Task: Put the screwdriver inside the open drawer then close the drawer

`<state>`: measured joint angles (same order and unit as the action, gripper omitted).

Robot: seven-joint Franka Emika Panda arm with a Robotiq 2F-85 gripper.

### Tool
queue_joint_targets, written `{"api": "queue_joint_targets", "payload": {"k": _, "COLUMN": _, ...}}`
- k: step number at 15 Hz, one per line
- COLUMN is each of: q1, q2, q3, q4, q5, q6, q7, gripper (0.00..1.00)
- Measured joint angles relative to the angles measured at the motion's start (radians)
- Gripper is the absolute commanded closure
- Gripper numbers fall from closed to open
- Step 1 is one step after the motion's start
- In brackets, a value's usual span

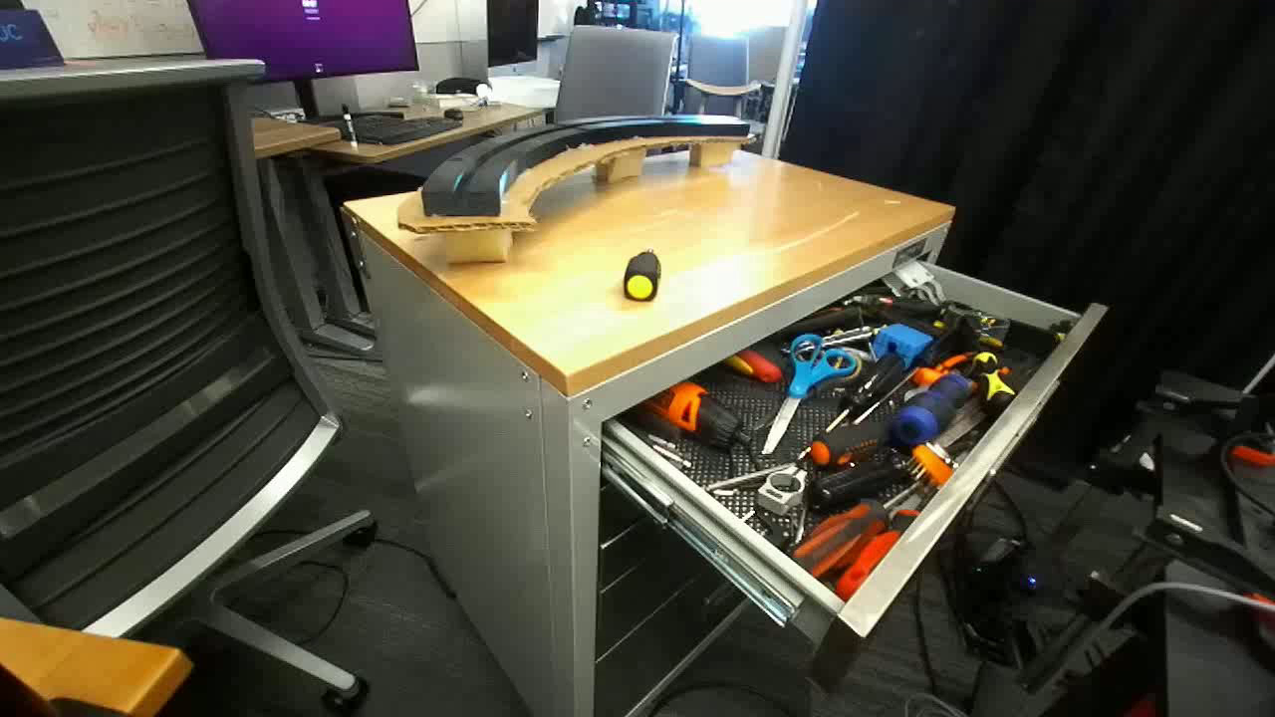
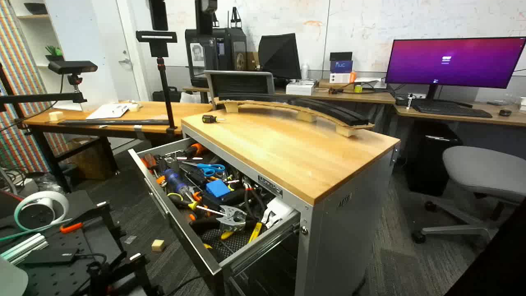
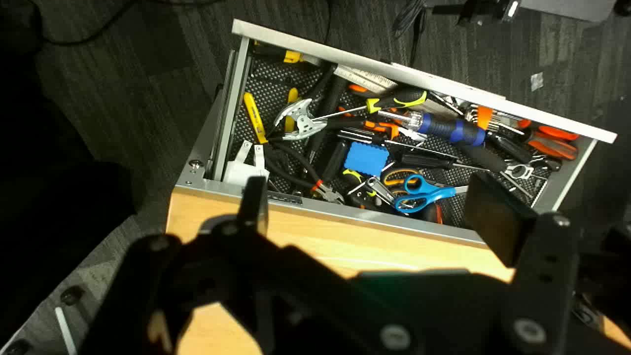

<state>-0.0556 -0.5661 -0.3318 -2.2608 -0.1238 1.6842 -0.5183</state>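
Note:
The screwdriver, small with a yellow and black handle, lies on the wooden top near its front edge in both exterior views [image 1: 641,276] [image 2: 210,119]. It does not show in the wrist view. The grey metal drawer is pulled open in both exterior views [image 1: 961,498] [image 2: 169,213] and in the wrist view [image 3: 424,81]. It is full of loose tools. My gripper [image 3: 377,212] is open in the wrist view, its fingers wide apart and nothing between them. It appears above the cabinet's front edge, beside the drawer. The gripper is visible at the top edge of the second exterior view, but not in the first.
A curved black piece on cardboard and wooden blocks [image 1: 598,144] stands along the back of the cabinet top [image 1: 757,239]. Blue scissors [image 1: 812,373], a blue block [image 3: 366,159] and several handled tools crowd the drawer. A chair [image 1: 129,299] stands beside the cabinet.

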Motion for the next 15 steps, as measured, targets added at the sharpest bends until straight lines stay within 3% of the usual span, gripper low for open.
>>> {"api": "queue_joint_targets", "payload": {"k": 9, "q1": 0.003, "q2": 0.029, "q3": 0.003, "q4": 0.003, "q5": 0.024, "q6": 0.005, "q7": 0.005, "gripper": 0.0}}
{"api": "queue_joint_targets", "payload": {"k": 12, "q1": 0.035, "q2": 0.151, "q3": 0.03, "q4": 0.006, "q5": 0.097, "q6": 0.067, "q7": 0.019, "gripper": 0.0}}
{"api": "queue_joint_targets", "payload": {"k": 15, "q1": 0.065, "q2": 0.318, "q3": 0.105, "q4": 0.025, "q5": 0.143, "q6": 0.12, "q7": 0.09, "gripper": 0.0}}
